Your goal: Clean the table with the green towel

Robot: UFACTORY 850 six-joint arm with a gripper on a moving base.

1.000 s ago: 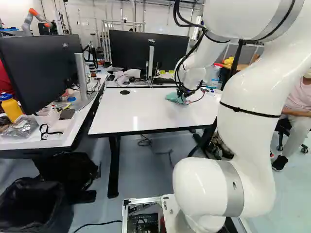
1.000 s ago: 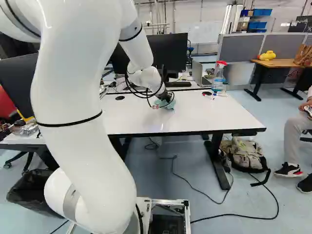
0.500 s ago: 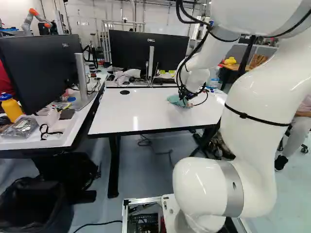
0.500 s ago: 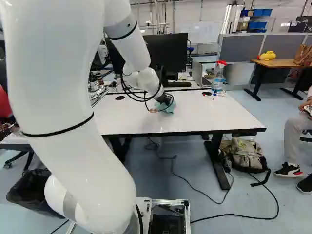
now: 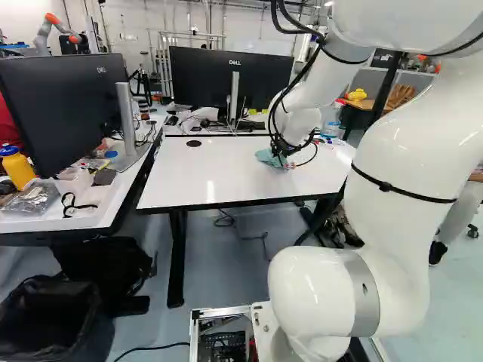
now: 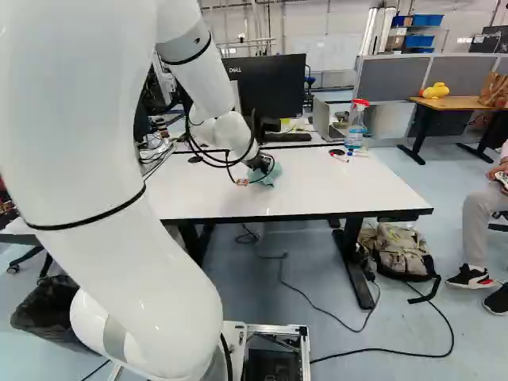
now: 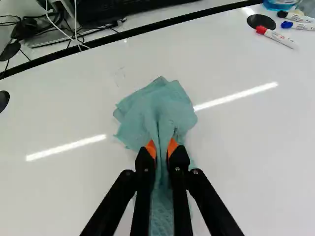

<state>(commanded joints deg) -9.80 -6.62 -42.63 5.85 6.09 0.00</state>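
In the right base view, the central towel [image 6: 266,178] is showing teal, the table [image 6: 333,190] white, the upper-right bins [image 6: 427,20] blue.

Gripped towel [image 7: 162,108] farther left with arm [image 5: 400,166]
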